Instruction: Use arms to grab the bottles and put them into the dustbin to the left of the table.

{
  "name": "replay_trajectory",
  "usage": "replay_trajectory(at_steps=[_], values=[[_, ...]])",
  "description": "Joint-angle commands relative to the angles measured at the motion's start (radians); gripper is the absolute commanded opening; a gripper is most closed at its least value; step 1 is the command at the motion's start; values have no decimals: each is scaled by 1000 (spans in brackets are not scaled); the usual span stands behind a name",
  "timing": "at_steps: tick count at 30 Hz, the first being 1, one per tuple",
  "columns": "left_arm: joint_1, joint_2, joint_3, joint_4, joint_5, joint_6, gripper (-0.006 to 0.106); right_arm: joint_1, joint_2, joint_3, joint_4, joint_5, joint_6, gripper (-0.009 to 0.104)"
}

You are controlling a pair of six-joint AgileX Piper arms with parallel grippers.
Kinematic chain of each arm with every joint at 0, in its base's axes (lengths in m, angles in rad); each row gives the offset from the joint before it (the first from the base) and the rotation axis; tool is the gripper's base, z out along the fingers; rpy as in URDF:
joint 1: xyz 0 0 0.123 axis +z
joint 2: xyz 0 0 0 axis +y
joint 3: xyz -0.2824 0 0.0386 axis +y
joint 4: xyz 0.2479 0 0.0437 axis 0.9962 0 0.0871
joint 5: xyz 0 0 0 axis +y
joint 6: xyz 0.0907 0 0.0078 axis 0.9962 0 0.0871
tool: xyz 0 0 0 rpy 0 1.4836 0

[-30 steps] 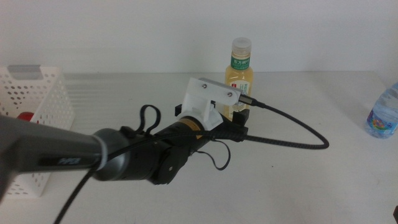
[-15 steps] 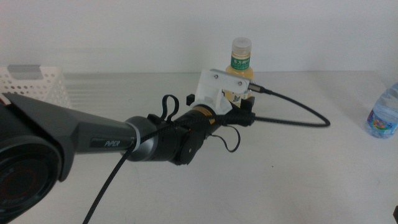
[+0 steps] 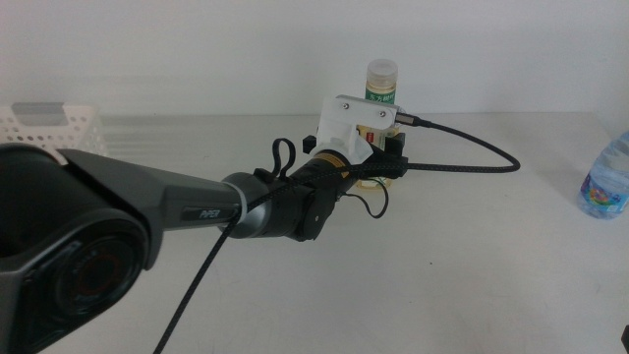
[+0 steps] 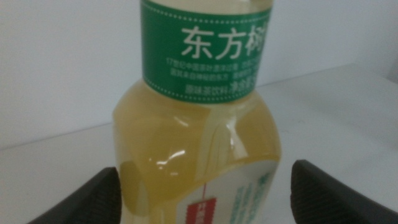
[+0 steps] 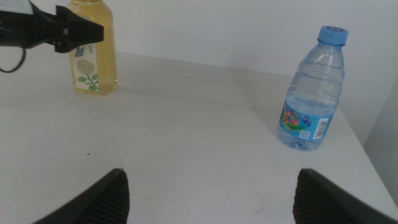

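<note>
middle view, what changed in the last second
The left gripper has pushed farther across the table to the tea bottle, and its open fingers now sit on either side of the bottle's body, not yet closed on it. The tea bottle, the water bottle and the basket stayed put. The right gripper waits, open.

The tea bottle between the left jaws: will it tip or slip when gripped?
The tea bottle looks nearly full, so probably heavy. Tall and slim, it may tip if nudged. The left gripper is open around its smooth body, which could slip.
</note>
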Motion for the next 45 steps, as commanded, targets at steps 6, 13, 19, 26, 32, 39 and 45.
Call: replay_trajectory(at_steps=[6,13,19,26,32,39,45], values=[[7,-2,-97,-24,-76,-16,88,-3,-28,-8,-7,-70,-8,72],[13,36,-159,-24,-79,-17,88,-3,-28,-8,-7,-70,-8,72],[14,48,-177,-56,-66,-15,84,-3,-28,-8,-7,-70,-8,72],[14,46,-177,-60,-36,-14,36,-3,-28,-8,-7,-70,-8,72],[3,-2,-177,-46,107,80,-5,-3,-28,-8,-7,-70,-8,72],[-2,-136,-101,-54,198,163,-5,-3,-28,-8,-7,-70,-8,72],[-2,-323,80,-51,216,171,-5,-3,-28,-8,-7,-70,-8,72]])
